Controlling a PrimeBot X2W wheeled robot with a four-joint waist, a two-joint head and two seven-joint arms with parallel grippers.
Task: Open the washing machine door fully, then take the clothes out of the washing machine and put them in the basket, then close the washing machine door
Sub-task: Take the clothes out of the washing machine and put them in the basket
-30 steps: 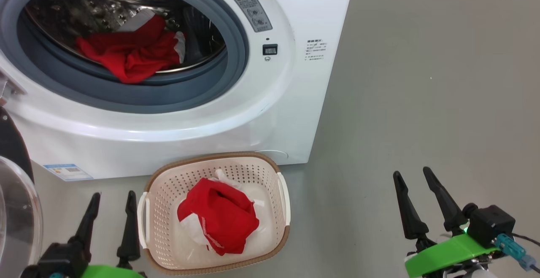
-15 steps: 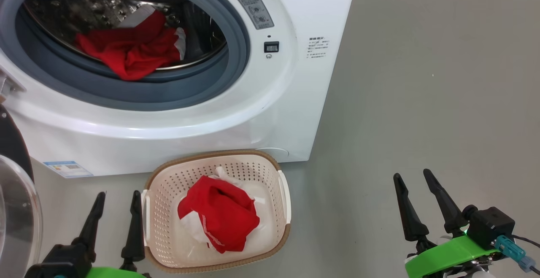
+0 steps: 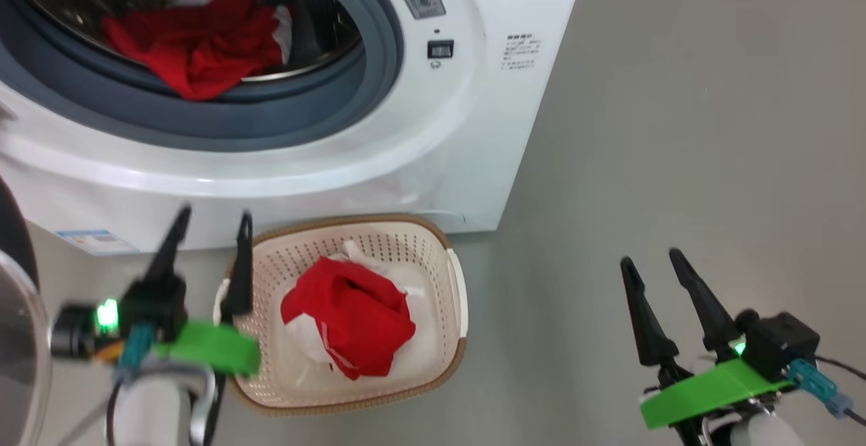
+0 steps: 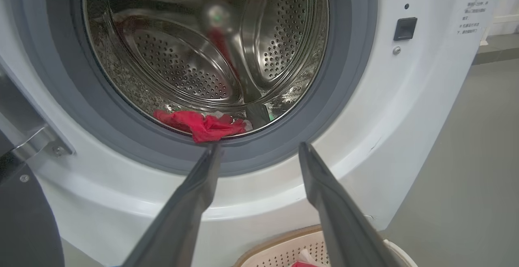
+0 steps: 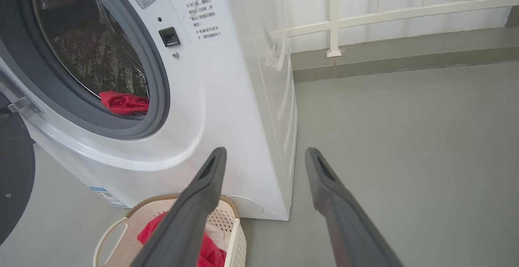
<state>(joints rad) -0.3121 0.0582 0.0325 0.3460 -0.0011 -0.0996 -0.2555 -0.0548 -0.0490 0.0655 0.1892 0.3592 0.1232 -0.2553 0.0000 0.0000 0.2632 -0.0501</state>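
The white washing machine (image 3: 467,135) stands with its door (image 3: 17,338) swung open at the far left. Red clothes (image 3: 193,50) lie at the drum's front lip, also seen as clothes (image 4: 200,124) in the left wrist view. The cream basket (image 3: 454,283) sits on the floor before the machine with a red and white garment (image 3: 352,324) in it. My left gripper (image 3: 211,220) is open and empty, raised beside the basket's left rim, pointing at the drum opening. My right gripper (image 3: 653,260) is open and empty over the floor, to the right of the basket.
Grey floor (image 3: 676,128) spreads to the right of the machine. A white railing and wall base (image 5: 365,16) stand behind it. The door's black rim (image 5: 14,178) hangs at the left, close to my left arm.
My left gripper has moved forward toward the drum, with its green wrist band now in the head view. The head camera has shifted, so the machine sits higher in the picture. The right gripper stays put.
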